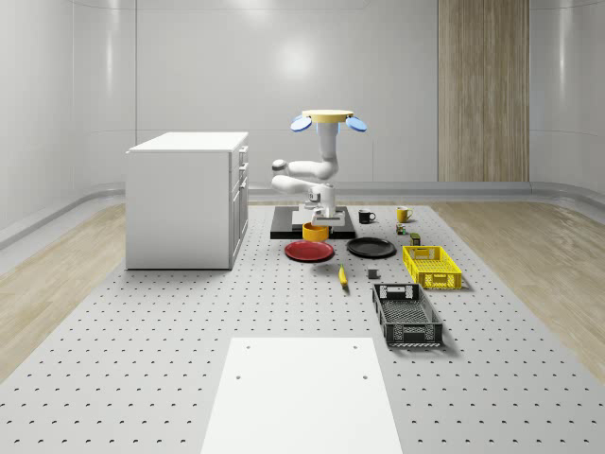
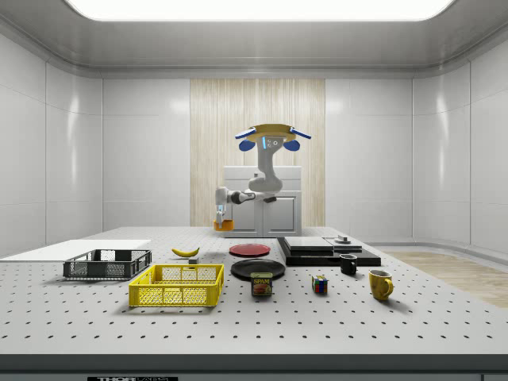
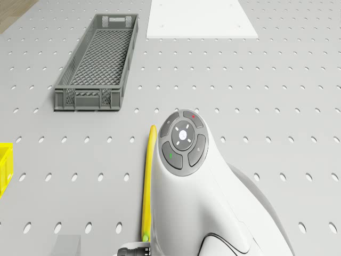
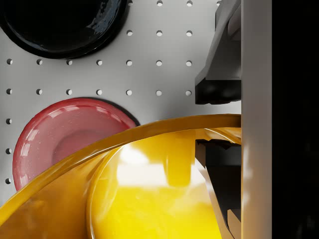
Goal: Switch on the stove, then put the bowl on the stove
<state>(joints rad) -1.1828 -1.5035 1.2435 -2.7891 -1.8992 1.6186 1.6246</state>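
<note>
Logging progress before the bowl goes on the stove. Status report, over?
Gripper shut on bowl rim, bowl lifted above red plate. Drone hovering over stove area. Path to stove looks open.

Bowl (image 1: 316,231): yellow-orange, glossy, upright, off the table, its rim pinched between the gripper (image 1: 319,219) fingers, hanging directly beneath the tool. Stove (image 1: 286,223): flat black slab on the table, behind and below the gripper; bowl sits clear of its front edge.
</note>
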